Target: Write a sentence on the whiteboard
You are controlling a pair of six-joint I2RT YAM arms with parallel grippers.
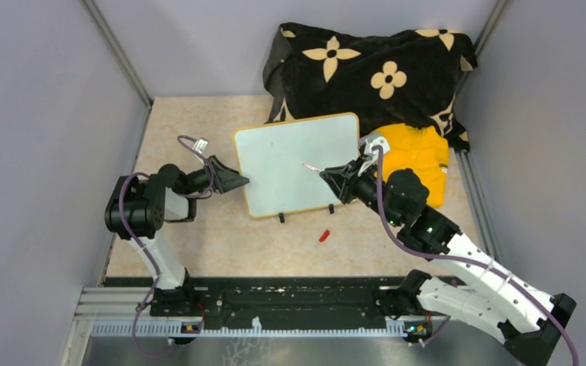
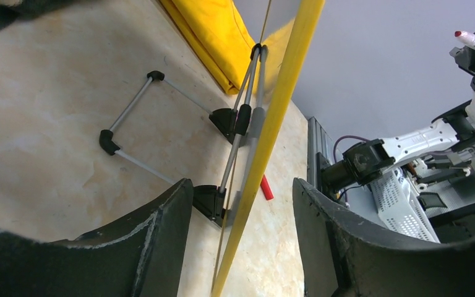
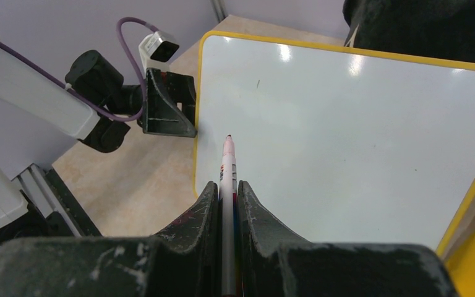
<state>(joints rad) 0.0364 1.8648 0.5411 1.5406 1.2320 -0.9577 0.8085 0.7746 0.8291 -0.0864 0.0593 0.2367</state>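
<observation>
The whiteboard (image 1: 297, 164) stands tilted at the middle of the table, white with a thin yellow frame. The sentence is out of view: the white surface (image 3: 346, 136) shows no writing. My left gripper (image 1: 240, 181) is at the board's left edge. In the left wrist view its jaws (image 2: 241, 185) straddle the yellow frame (image 2: 278, 117), open, with a gap on each side. My right gripper (image 1: 328, 175) is shut on a red-and-white marker (image 3: 227, 161). The marker's tip points at the left-middle of the board, well clear of its surface.
A red marker cap (image 1: 324, 235) lies on the table in front of the board. A yellow cloth (image 1: 420, 156) and a black flower-patterned blanket (image 1: 374, 69) lie behind and to the right. The board's wire stand (image 2: 130, 117) rests on the table behind it.
</observation>
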